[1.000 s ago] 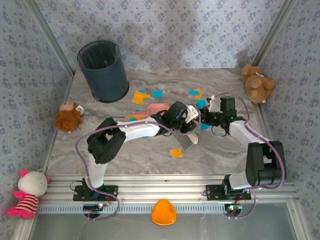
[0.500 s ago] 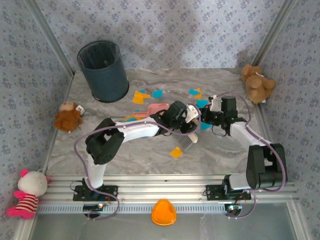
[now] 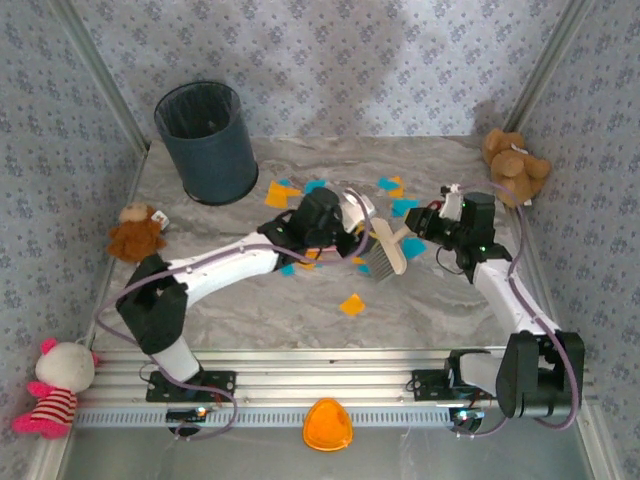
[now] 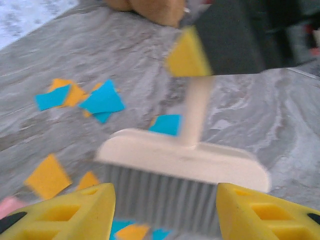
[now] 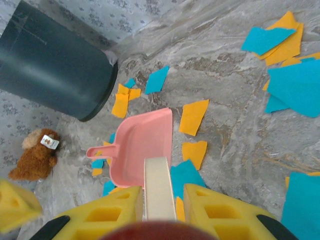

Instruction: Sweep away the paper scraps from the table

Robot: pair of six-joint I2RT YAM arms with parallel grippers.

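Sweeping was judged barely begun. The brush [image 4: 185, 162] handle was pinched between the right jaws. The left jaws were spread, with the brush head just ahead of them. Paper scraps [image 4: 102, 100] lay scattered on the desk [image 5: 215, 65] beyond. Next, the dustpan [image 5: 140, 150] probably needed gripping.

Grey-beige marble-veined tabletop [image 3: 250, 310]. Small flat paper scraps [image 3: 351, 305], orange-yellow and cyan-blue. Pink plastic dustpan [image 5: 140, 145]. Cream plastic brush [image 4: 185, 162] with grey bristles. Dark slate-blue round bin [image 3: 208, 145]. Pale blue wallpaper [image 3: 350, 60] patterned with darker floral sprigs.
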